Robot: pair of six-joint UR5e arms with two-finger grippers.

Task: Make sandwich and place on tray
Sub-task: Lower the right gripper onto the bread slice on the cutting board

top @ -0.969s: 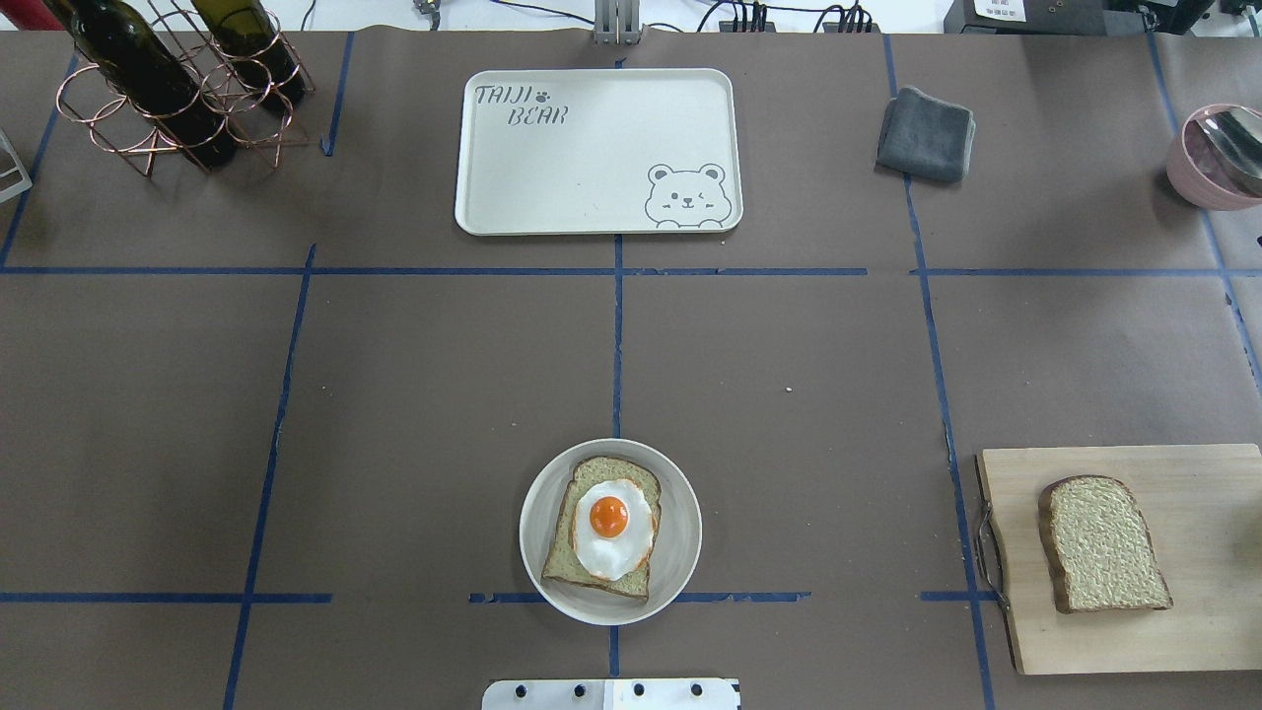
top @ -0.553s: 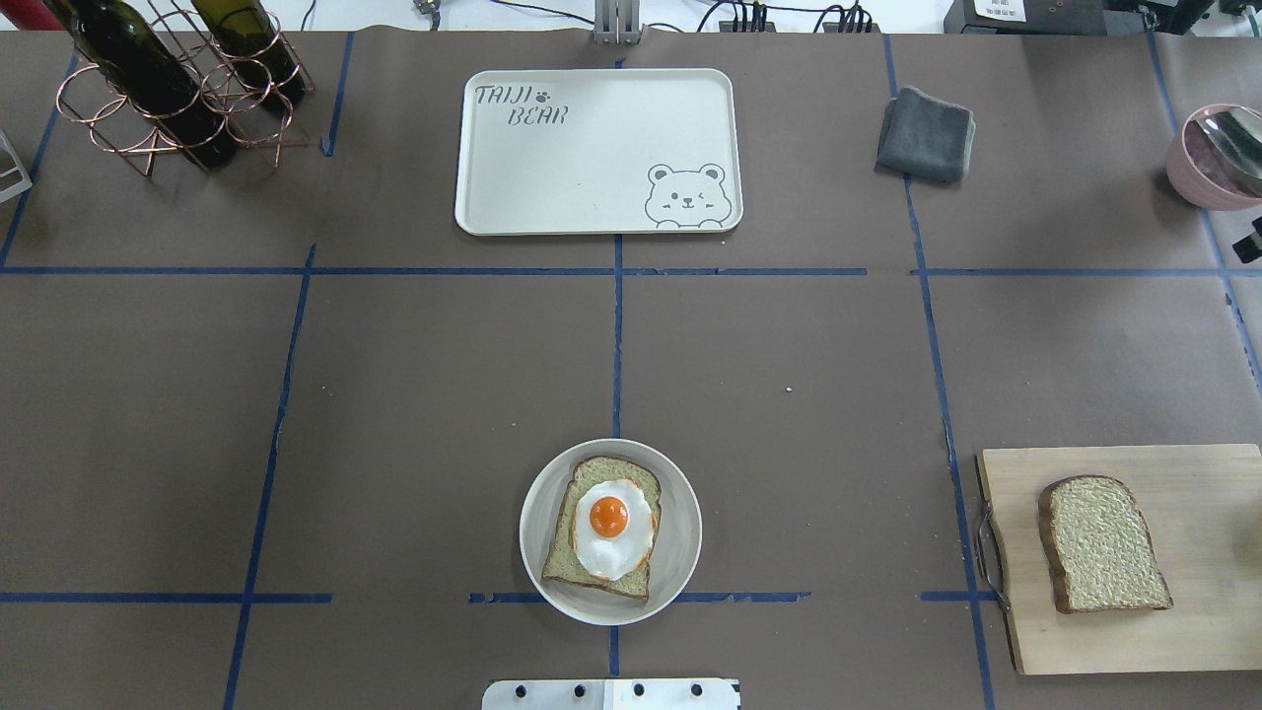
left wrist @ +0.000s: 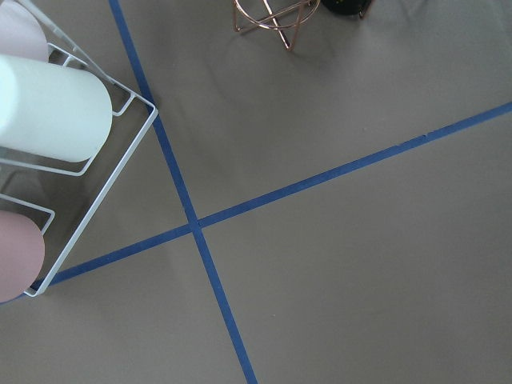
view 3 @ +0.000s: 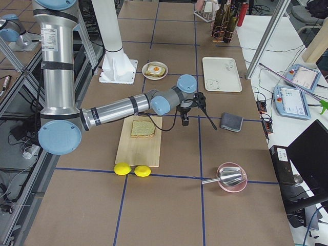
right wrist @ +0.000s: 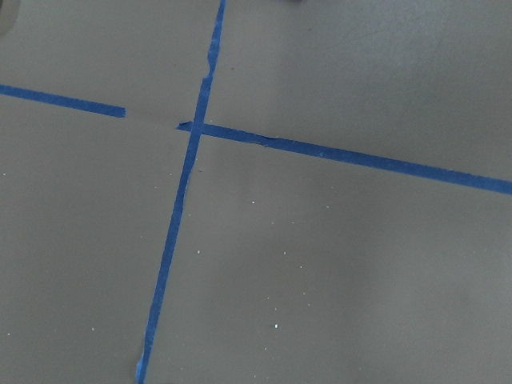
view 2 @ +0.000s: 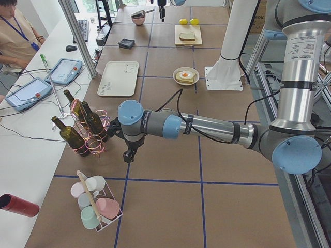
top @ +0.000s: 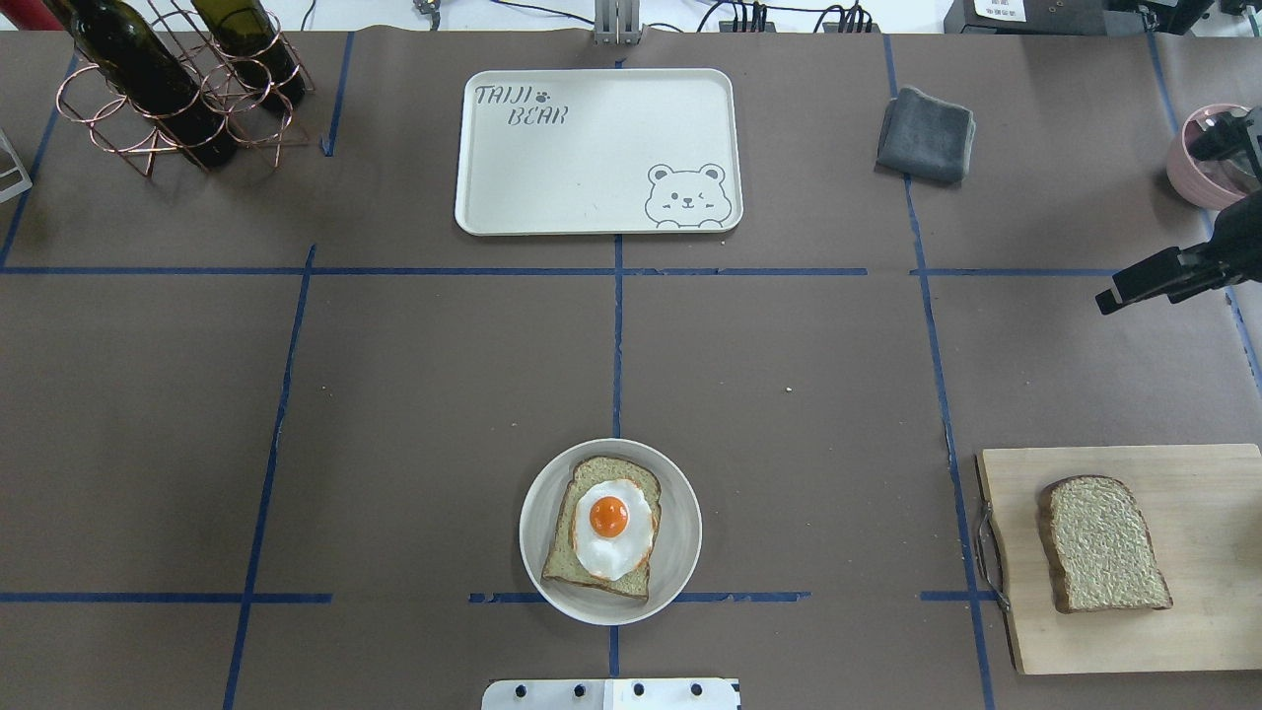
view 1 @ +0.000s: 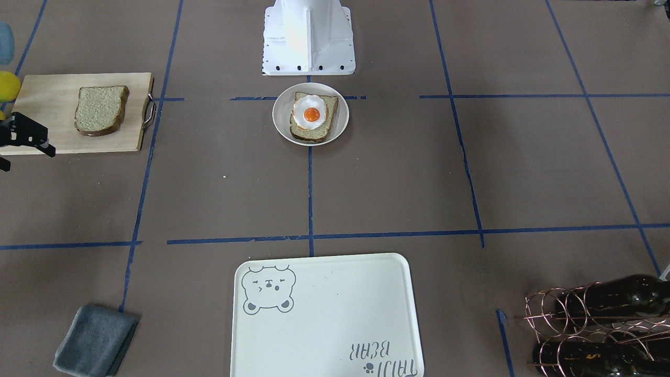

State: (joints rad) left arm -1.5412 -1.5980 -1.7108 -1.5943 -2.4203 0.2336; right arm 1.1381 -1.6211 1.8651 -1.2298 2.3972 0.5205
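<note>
One egg-topped slice (top: 613, 469) sits plated, the bare slice (top: 1104, 544) on the board (top: 1183, 631).

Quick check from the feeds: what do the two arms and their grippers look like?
Both arms, left arm and right arm, are silver-grey tubes with rounded grey joints and light blue round end caps. A thin black cable loops beside each forearm. The left gripper and right gripper are black. No markings are legible.

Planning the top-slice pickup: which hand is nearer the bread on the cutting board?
Right. The right hand hovers just beyond the cutting board with the bread slice; the left hand is far off, by the bottle rack.
</note>
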